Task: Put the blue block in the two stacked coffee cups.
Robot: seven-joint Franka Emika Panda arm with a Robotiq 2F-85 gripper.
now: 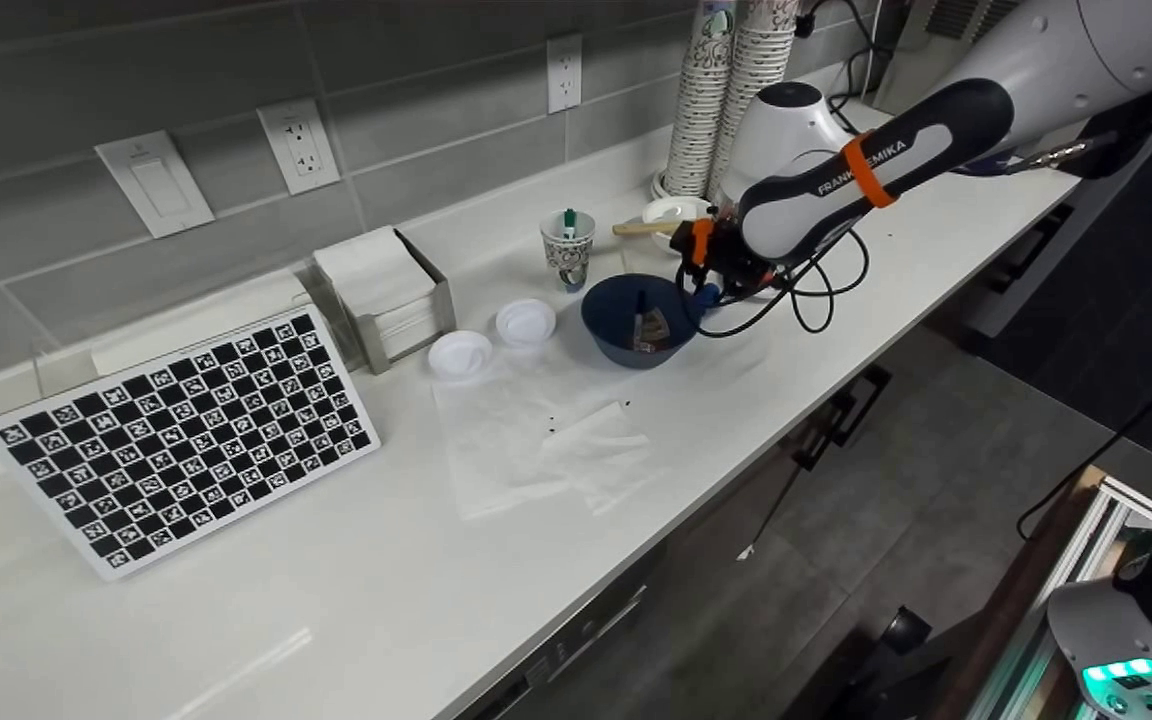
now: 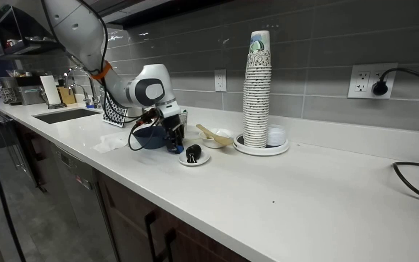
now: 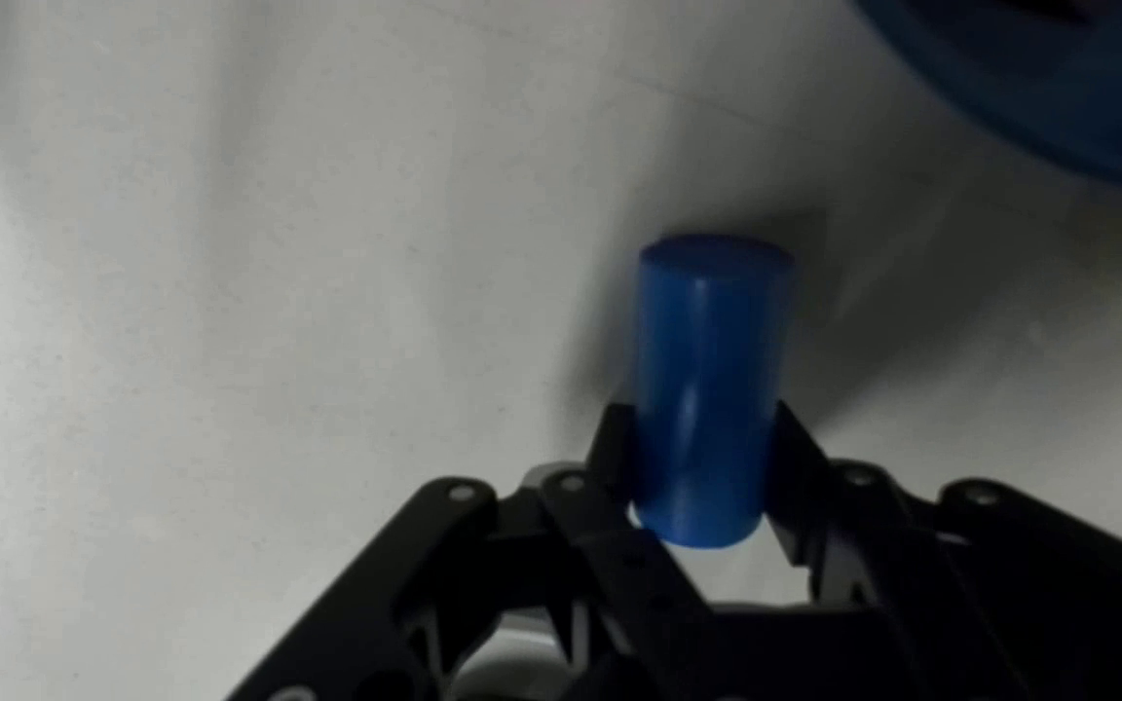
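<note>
The blue block [image 3: 712,380] is a smooth cylinder in the wrist view. My gripper [image 3: 702,448] has a finger pressed on each side of it. In both exterior views the gripper [image 2: 175,140] is low over the counter, beside the blue bowl, with a bit of the blue block [image 2: 176,149] showing at its tips; I cannot tell whether the block touches the counter. The two stacked coffee cups [image 1: 568,262] stand upright near the wall behind the bowl, with a green item inside. In an exterior view the cups [image 2: 184,118] are partly hidden behind the gripper.
A dark blue bowl [image 1: 616,345] with items inside stands beside the gripper. A small plate [image 2: 204,160] with a black object is close by. A white bowl [image 2: 213,143] with a wooden utensil, tall cup columns [image 2: 256,105], white lids [image 1: 526,322] and a napkin holder [image 1: 401,320] are around.
</note>
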